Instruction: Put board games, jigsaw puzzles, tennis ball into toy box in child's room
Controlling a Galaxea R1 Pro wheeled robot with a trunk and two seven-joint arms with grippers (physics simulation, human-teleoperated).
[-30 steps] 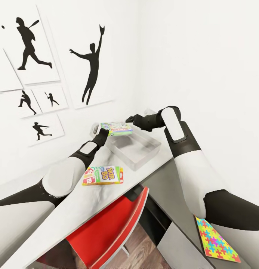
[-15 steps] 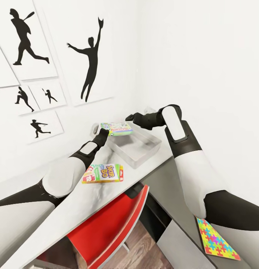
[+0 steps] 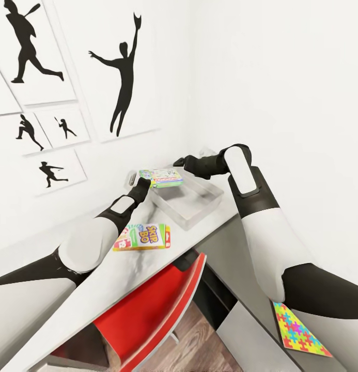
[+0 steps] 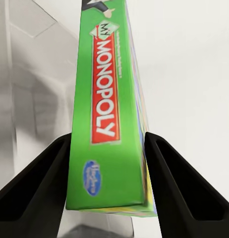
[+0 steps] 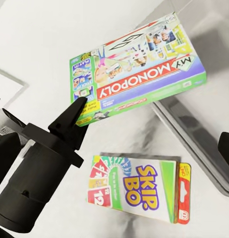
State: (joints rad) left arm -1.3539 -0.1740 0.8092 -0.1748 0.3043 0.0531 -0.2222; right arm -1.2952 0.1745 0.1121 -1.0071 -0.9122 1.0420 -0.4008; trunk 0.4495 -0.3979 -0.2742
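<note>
Green Monopoly box (image 3: 161, 177) unmoved above toy box (image 3: 195, 211)

- Monopoly box (image 5: 139, 74): glossy printed cardboard.
- Toy box (image 3: 191, 204): smooth, pale, translucent-looking plastic.
- Worktop (image 3: 122, 274): smooth, faintly marbled light grey.
- Chair (image 3: 148, 315): glossy red plastic.
- Floor (image 3: 191, 343): wood planks.
- Left pincer (image 4: 107, 173): matt black fingers.

A: We've got bright, even, diffuse light, white wall (image 3: 282, 77) nearly blown out, no hard glare.

B: Soft shadow under the red chair (image 3: 153, 315) (wide-angle stretch at head-view edges); we see slight softness close-up in the wrist views.
</note>
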